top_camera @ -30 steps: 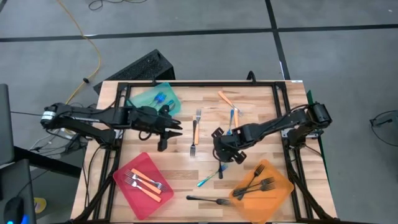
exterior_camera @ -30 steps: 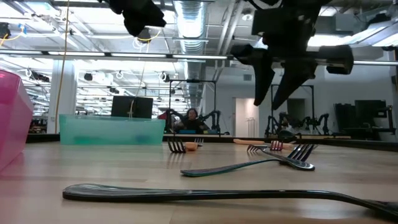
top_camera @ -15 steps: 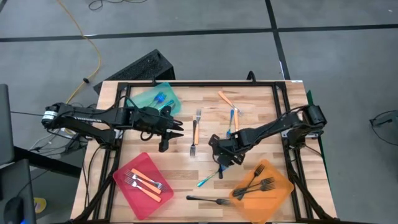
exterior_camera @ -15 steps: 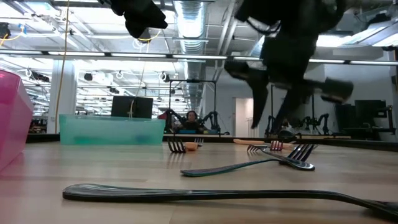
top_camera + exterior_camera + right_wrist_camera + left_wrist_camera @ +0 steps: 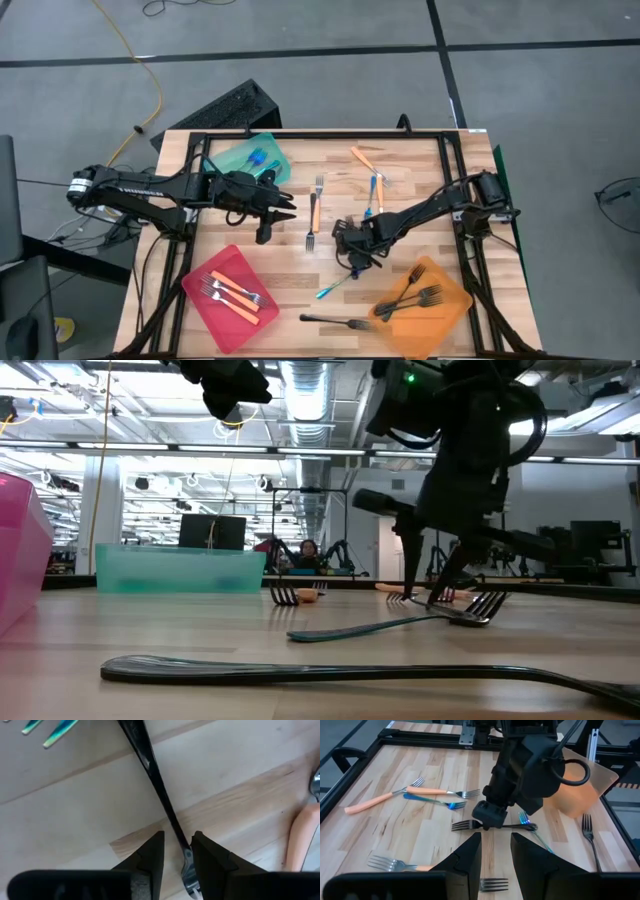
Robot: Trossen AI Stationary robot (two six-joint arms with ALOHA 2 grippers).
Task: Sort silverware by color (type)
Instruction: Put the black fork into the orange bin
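Observation:
A black fork (image 5: 150,765) lies on the table's middle right, and my right gripper (image 5: 177,845) points steeply down over it, open. One finger stands on each side of the fork's neck (image 5: 176,831), and neither plainly touches it. In the high view the right gripper (image 5: 350,250) covers most of that fork. My left gripper (image 5: 285,207) hangs open and empty above the table's left half. Loose on the table lie a teal fork (image 5: 335,288), two other black forks (image 5: 335,322), an orange-handled fork (image 5: 315,213), and two orange (image 5: 362,157) ones and a blue one (image 5: 376,190) farther back.
A teal tray (image 5: 236,153) at the far left holds blue forks. A red tray (image 5: 205,300) at the near left holds orange-handled forks. An orange tray (image 5: 452,300) at the near right holds several black forks. A black frame (image 5: 320,133) rims the table.
My right gripper has come down to the black fork, shifting slightly toward the table's left, and has rolled about its own axis until its fingers straddle the fork. The fork and the other silverware have stayed in place.

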